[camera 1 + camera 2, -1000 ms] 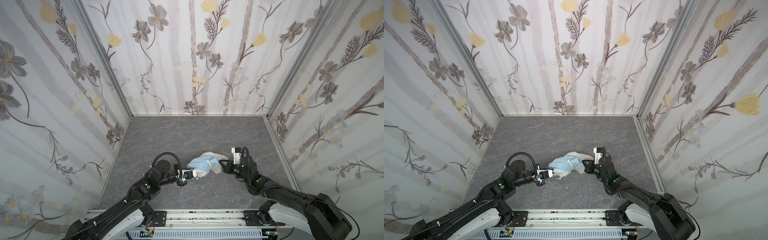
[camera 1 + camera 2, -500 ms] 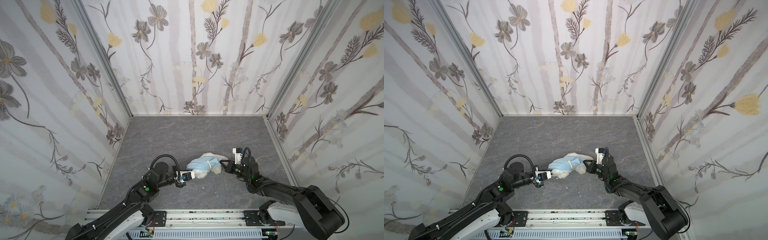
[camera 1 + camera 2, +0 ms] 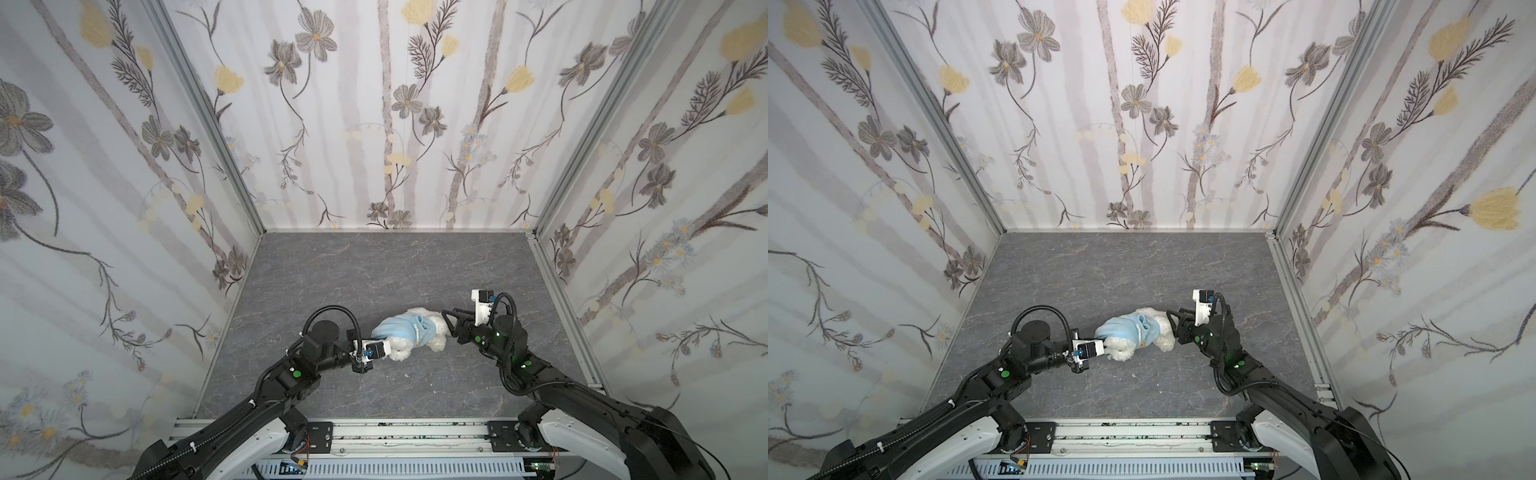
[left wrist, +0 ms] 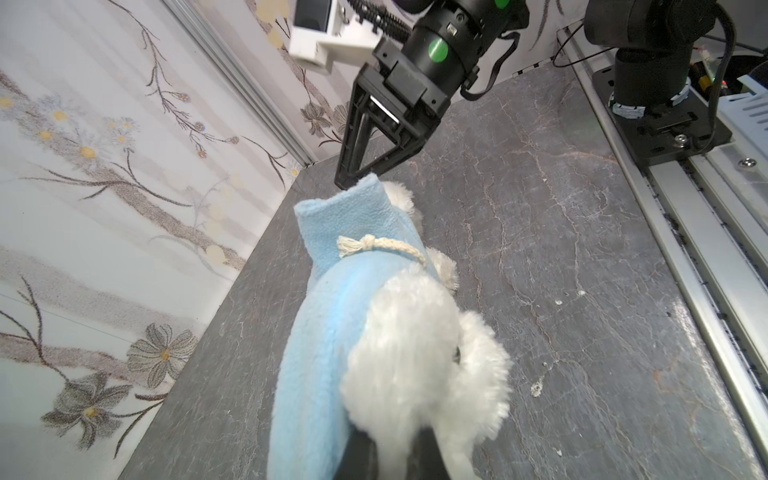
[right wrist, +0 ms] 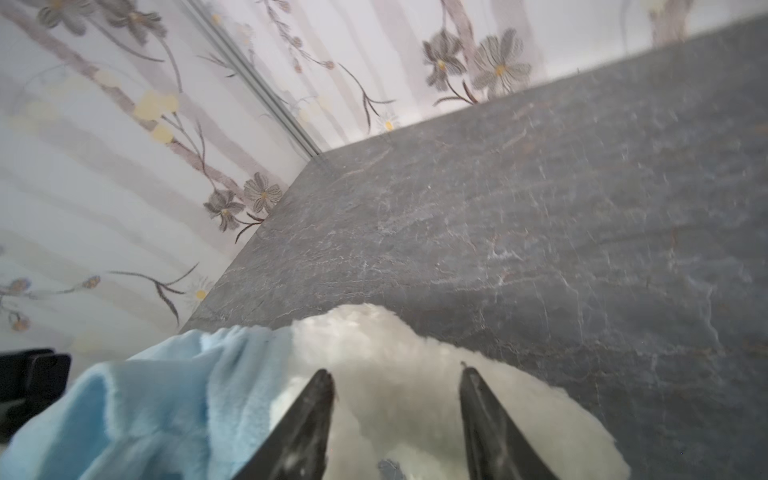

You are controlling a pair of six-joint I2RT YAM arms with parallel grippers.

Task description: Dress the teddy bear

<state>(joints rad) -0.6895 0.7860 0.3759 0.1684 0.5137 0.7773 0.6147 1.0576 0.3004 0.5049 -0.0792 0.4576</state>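
Centrally, on the grey table, the teddy bear lies between the two arms, its trunk sheathed in a light-blue hoodie.

Left gripper: closed on white fur at the end of the bear nearest it. In the left wrist view its fingers pinch the plush from both sides with no gap showing. This hold probably serves as an anchor, so that the soft body does not slide while the garment is worked along it.

Right gripper: fingers spread apart, straddling white fur at the opposite end without clamping it. Seen from the left wrist, its tips stand at the raised edge of the hoodie. Standing wide there suits either a fresh bite on the fabric edge or a withdrawal; which is intended cannot be told.

A knotted drawstring lies across the blue fleece. Which end of the bear is the head is not clear from these views.

Judged state of the task: the garment is largely on, with fur bare at both ends.
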